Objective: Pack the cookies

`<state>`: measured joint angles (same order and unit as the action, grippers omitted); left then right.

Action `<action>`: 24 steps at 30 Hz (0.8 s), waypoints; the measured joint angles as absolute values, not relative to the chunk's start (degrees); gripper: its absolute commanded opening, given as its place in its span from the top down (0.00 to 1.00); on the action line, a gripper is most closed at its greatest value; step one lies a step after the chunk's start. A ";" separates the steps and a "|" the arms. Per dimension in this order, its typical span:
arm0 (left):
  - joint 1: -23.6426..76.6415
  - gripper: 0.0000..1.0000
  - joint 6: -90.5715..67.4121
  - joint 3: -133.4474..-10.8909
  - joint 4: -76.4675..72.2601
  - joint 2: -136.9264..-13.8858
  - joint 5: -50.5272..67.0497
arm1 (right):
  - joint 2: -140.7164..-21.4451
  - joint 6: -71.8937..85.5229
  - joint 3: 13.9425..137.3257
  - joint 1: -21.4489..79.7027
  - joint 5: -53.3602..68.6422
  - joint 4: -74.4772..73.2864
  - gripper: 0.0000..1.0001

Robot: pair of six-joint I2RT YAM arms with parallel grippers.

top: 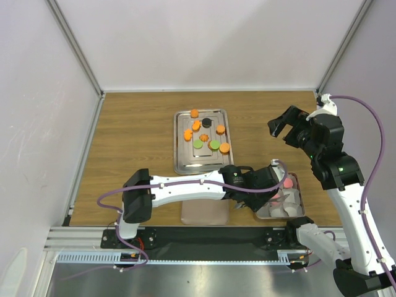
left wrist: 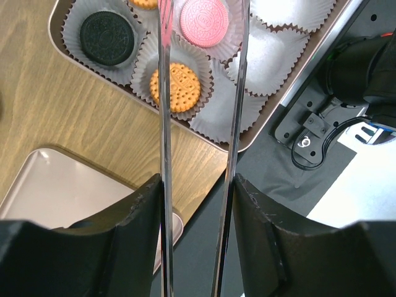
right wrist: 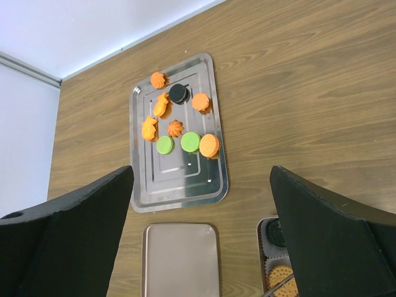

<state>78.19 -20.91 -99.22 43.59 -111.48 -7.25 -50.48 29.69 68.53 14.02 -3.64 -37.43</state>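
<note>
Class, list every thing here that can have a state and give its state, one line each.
Box, lid off, partly filled.
Lid, off, lying flat beside the box.
Tray, far half holding loose cookies, near half bare.
Tray cookies, unpacked, lying flat.
Cups, some filled, others empty.
Boxed cookies, one per cup.
Left gripper, open, fingers astride the pink cookie.
Right gripper, open, empty, raised.

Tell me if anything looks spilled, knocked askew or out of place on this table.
Nothing stands out. The loose cookies all lie on the steel tray, none on the wood. In the box, the black cookie, pink cookie and orange cookie each sit flat in a paper cup.
</note>
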 measured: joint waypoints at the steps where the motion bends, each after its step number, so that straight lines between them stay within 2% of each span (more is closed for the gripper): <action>1: 78.19 0.49 -20.91 -99.22 43.48 -111.48 -7.25 | -50.48 29.67 68.66 14.02 -3.64 -37.58 0.00; 13: 76.93 0.51 -20.91 -94.80 39.51 -108.53 -7.03 | -50.54 29.21 70.08 14.02 -3.62 -38.33 0.00; 18: 73.08 0.51 -21.12 -88.44 37.80 -100.77 -7.27 | -50.48 28.47 70.11 14.00 -3.68 -38.68 0.00; 24: 63.64 0.50 -22.52 -80.62 37.28 -87.99 -9.17 | -50.30 28.12 70.11 14.00 -3.62 -38.65 0.00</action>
<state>63.64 -22.52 -80.62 37.28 -87.99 -9.17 -50.30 28.12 70.11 14.00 -3.62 -38.65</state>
